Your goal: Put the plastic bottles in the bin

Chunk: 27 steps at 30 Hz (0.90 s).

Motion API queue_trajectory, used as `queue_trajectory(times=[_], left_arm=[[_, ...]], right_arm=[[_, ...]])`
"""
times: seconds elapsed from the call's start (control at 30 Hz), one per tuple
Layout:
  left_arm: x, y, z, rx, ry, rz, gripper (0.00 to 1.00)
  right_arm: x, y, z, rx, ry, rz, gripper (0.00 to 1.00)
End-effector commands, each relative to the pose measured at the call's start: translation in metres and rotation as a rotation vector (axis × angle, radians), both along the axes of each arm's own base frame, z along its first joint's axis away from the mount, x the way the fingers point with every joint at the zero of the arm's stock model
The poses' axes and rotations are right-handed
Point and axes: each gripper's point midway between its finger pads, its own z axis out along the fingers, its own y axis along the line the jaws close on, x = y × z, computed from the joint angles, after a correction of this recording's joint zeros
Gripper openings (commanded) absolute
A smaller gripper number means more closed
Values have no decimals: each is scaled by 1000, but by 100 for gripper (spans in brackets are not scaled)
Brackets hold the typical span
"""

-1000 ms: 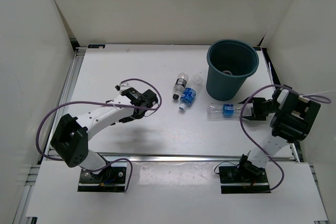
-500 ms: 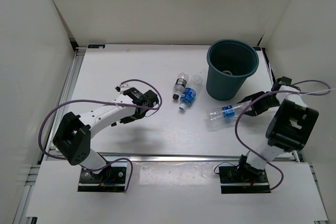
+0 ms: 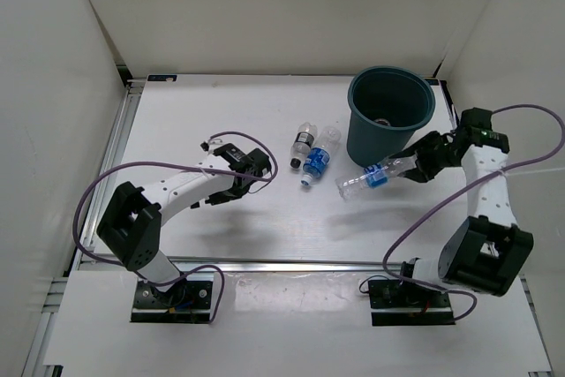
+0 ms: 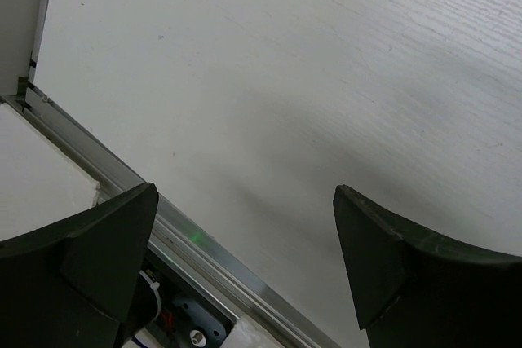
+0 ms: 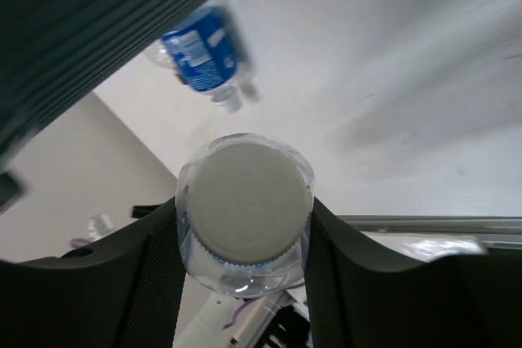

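The dark teal bin (image 3: 391, 116) stands at the back right; its wall fills the upper left of the right wrist view (image 5: 90, 14). My right gripper (image 3: 413, 168) is shut on a clear bottle with a blue label (image 3: 369, 179) and holds it tilted above the table, just in front of the bin. In the right wrist view its white cap (image 5: 245, 204) faces the camera between my fingers. Two more bottles lie left of the bin: one with a dark label (image 3: 303, 140), one with a blue label (image 3: 319, 159) (image 5: 200, 50). My left gripper (image 3: 253, 169) (image 4: 245, 230) is open and empty over bare table.
A small pale thing (image 3: 382, 119) lies on the bin's bottom. An aluminium rail (image 4: 188, 238) runs along the table's near edge. White walls enclose the table at left, back and right.
My right gripper has lifted the blue-label bottle off the table and swung it back towards the bin. The left gripper has barely moved.
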Motion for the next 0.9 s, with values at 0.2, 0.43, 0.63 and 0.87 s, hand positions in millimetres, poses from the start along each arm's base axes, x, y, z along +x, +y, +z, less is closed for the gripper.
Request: queue_trajectory(times=[0.2, 0.43, 0.63, 0.87], left_arm=[[7, 0, 16, -12, -46, -19, 100], [4, 3, 15, -21, -55, -26, 100], [26, -28, 62, -207, -172, -220, 100], [52, -100, 154, -600, -423, -583, 100]], right_arm=[[21, 6, 195, 42, -441, -131, 19], [97, -23, 269, 8, -620, -138, 15], [141, -69, 243, -226, -618, -192, 15], [164, -91, 229, -368, -651, -159, 21]])
